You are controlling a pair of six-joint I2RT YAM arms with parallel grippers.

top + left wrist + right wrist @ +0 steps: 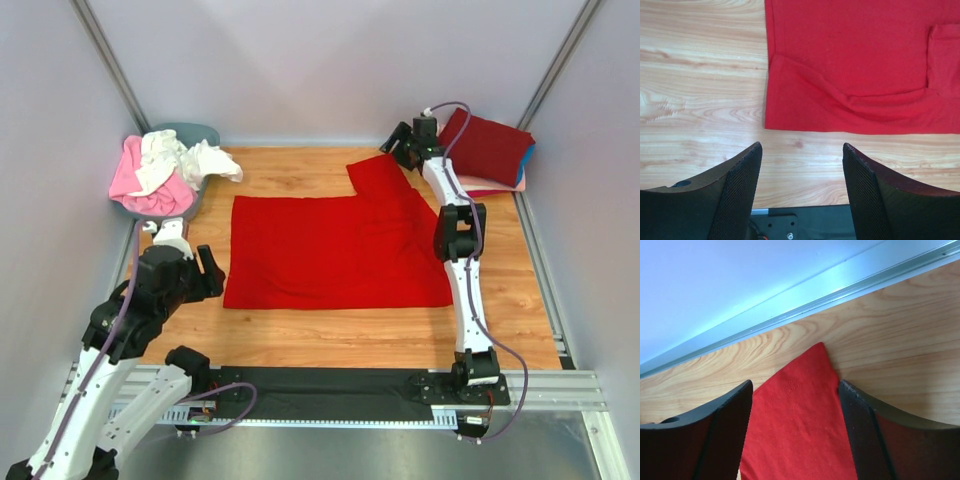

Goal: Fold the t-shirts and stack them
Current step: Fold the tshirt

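Note:
A bright red t-shirt (330, 250) lies spread flat on the wooden table, one sleeve pointing toward the back wall. My right gripper (397, 142) is over that sleeve's tip; in the right wrist view its jaws (796, 385) stand open on either side of the red cloth (800, 435) without pinching it. My left gripper (208, 270) hovers open by the shirt's left edge. In the left wrist view its jaws (802, 147) frame bare wood, with the shirt's hem corner (790, 107) just beyond the fingertips.
A folded dark red t-shirt (490, 148) tops a stack at the back right, with blue and pink edges showing under it. A grey tub (195, 132) at the back left holds crumpled pink (150, 188) and white (180, 155) shirts. Walls close in on three sides.

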